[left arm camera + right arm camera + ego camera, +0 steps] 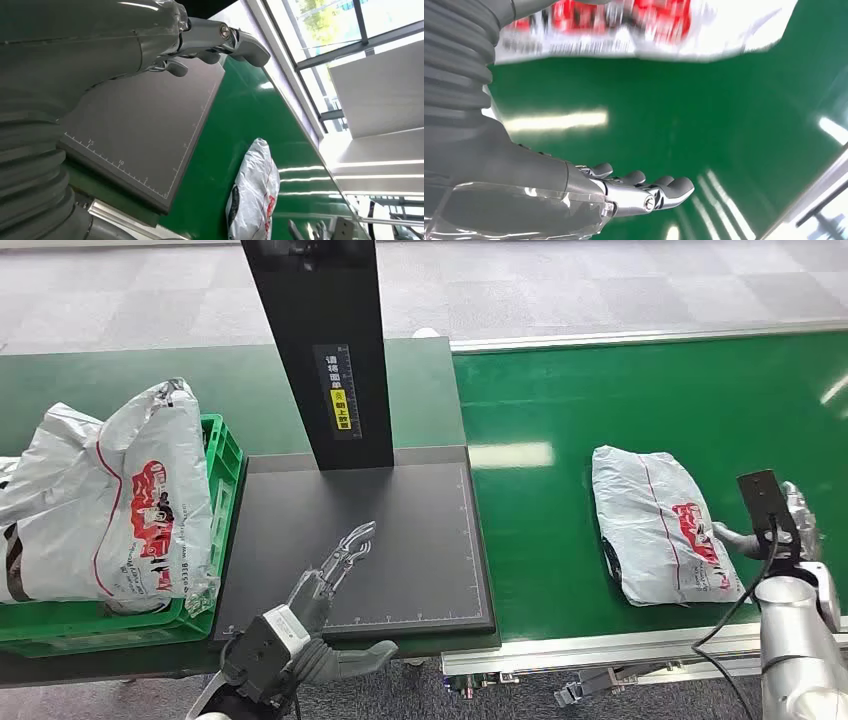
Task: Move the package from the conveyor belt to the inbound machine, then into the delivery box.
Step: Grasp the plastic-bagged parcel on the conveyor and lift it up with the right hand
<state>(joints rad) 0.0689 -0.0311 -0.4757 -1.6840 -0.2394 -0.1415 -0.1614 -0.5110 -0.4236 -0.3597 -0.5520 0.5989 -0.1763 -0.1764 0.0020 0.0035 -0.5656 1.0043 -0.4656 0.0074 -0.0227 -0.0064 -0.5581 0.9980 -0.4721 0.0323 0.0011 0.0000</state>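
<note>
Nearest me, my left hand (320,585) hovers at six o'clock over the inbound machine's dark plate (420,540), fingers spread, grasping nothing. At three o'clock the package (660,525) lies flat on the green conveyor belt (560,420). My right hand (790,530) sits just beside its right edge, partly hidden behind the wrist camera; its fingers look loose and released. At nine o'clock the delivery box (225,455) is largely hidden by a bagged parcel (110,500), cut off at the frame edge.

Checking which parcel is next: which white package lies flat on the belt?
The package by the right hand, flat on the green belt; the other package sits in the green crate.
</note>
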